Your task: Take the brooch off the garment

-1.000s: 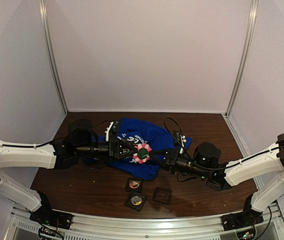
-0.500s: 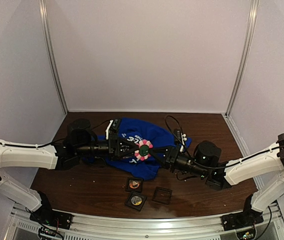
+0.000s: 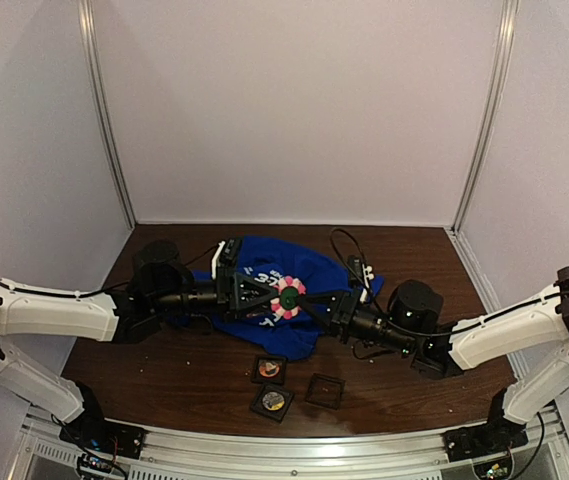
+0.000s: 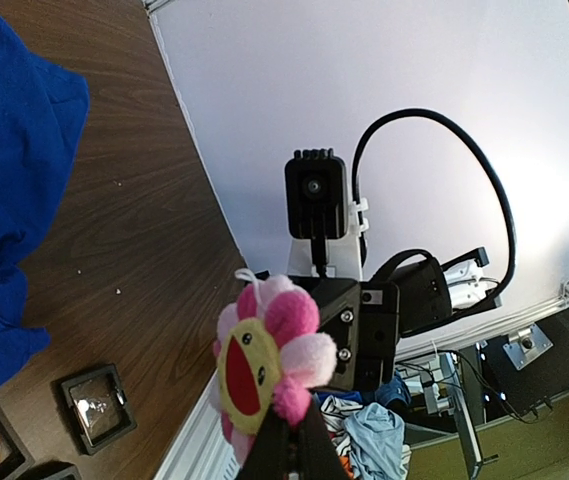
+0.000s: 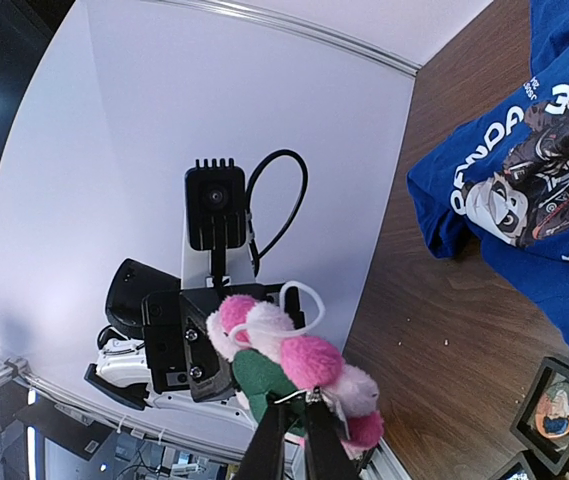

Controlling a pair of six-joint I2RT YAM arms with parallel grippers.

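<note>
The brooch (image 3: 287, 296) is a pink plush flower. Both grippers hold it in the air above the blue T-shirt (image 3: 314, 268), and I see no cloth attached to it. My left gripper (image 3: 272, 297) comes from the left and is shut on its lower edge. The left wrist view shows its yellow face with a red mouth (image 4: 249, 360) above my fingers (image 4: 286, 445). My right gripper (image 3: 304, 303) comes from the right. The right wrist view shows it (image 5: 292, 428) pinching the metal pin on the brooch's green back (image 5: 264, 370). The T-shirt's print (image 5: 539, 160) lies on the table.
Three small black square boxes lie on the dark wooden table near the front: two with round badges (image 3: 269, 369) (image 3: 273, 401) and one dark one (image 3: 324, 390). White walls enclose the table. Cables run along both arms.
Both grippers have carried the brooch slightly up and away from the near edge over the last second. The shirt has stayed where it was.
</note>
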